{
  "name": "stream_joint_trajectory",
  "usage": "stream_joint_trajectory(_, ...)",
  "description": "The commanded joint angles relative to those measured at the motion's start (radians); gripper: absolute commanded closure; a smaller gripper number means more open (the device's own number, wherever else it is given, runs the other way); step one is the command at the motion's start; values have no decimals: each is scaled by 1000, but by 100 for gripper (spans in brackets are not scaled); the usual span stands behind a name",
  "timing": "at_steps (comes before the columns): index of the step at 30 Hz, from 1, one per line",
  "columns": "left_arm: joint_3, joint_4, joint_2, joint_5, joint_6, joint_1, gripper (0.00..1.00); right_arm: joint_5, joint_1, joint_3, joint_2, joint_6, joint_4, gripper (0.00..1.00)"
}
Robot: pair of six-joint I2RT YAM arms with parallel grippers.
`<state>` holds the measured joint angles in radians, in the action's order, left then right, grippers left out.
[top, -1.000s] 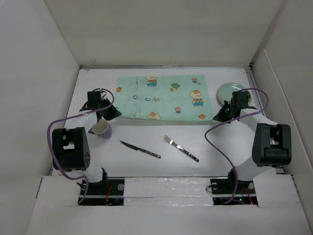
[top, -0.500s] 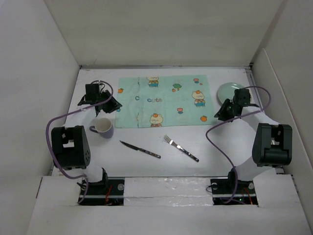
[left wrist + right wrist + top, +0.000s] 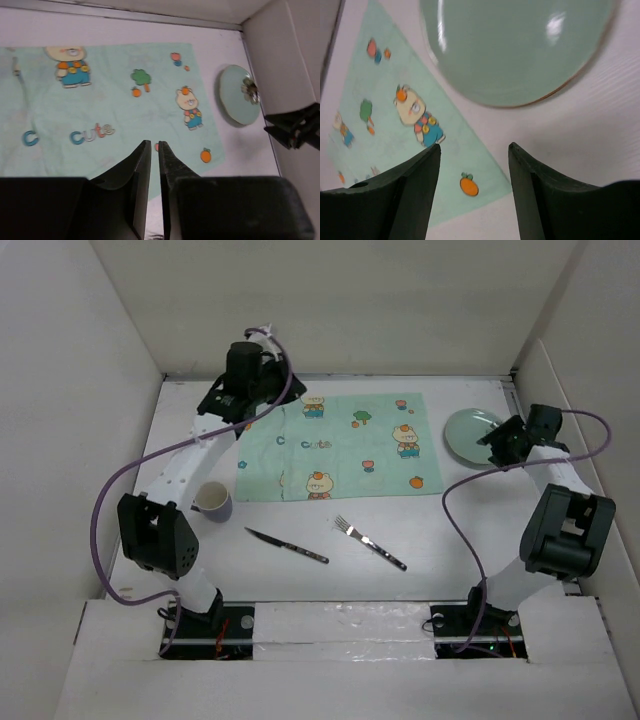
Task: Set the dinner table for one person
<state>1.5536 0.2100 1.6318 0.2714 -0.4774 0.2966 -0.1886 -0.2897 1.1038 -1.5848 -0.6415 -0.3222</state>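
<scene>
Five things lie on the white dinner table (image 3: 455, 535): placemat (image 3: 340, 445), plate (image 3: 468, 430), mug (image 3: 212, 502), knife (image 3: 288, 546) and fork (image 3: 370, 543).

Left wrist camera: the left gripper (image 3: 154, 150), fingers almost together and empty, hangs over the placemat.

Right wrist camera: the right gripper (image 3: 475, 155) gapes wide, holding nothing, just beside the plate.

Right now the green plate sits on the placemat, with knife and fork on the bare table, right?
Not quite: the top view shows the green plate on the bare table just right of the placemat, not on it. The knife and fork do lie on the bare table.
</scene>
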Motion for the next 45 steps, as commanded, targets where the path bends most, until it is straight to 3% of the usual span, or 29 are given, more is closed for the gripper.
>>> stream_joint_trajectory(1,68,57,0,-81,100,136,90,21,-89,-19,-61,-161,98,39)
stream_joint_trajectory(3,50,55,-16,-103,115,180,83,25,-115,-22,-83,-193,115,39)
stream_joint_trajectory(7,-128,-32,-82,-26,71,194,69,17,-137,11,-162,-236,115,41)
stream_joint_trajectory(15,-188,-23,-124,-26,115,185,69,32,-137,33,-244,-389,106,46)
stream_joint_trajectory(22,-176,-26,-142,14,115,134,71,145,-97,76,-283,-478,49,50)
stream_joint_trajectory(31,-202,-46,-150,31,111,98,73,288,-23,302,-394,-534,-198,68)
stream_joint_trajectory(34,-199,-47,-161,19,109,76,74,327,-13,347,-425,-560,-265,81)
stream_joint_trajectory(35,-199,-43,-164,12,115,76,74,328,-12,346,-425,-567,-270,92)
stream_joint_trajectory(37,-199,-32,-171,-6,123,76,75,331,-12,328,-408,-567,-247,100)
stream_joint_trajectory(41,-199,-21,-178,-9,128,76,75,360,-12,200,-282,-525,-99,100)
stream_joint_trajectory(45,-170,-11,-159,38,123,76,76,296,-35,91,-137,-399,139,100)
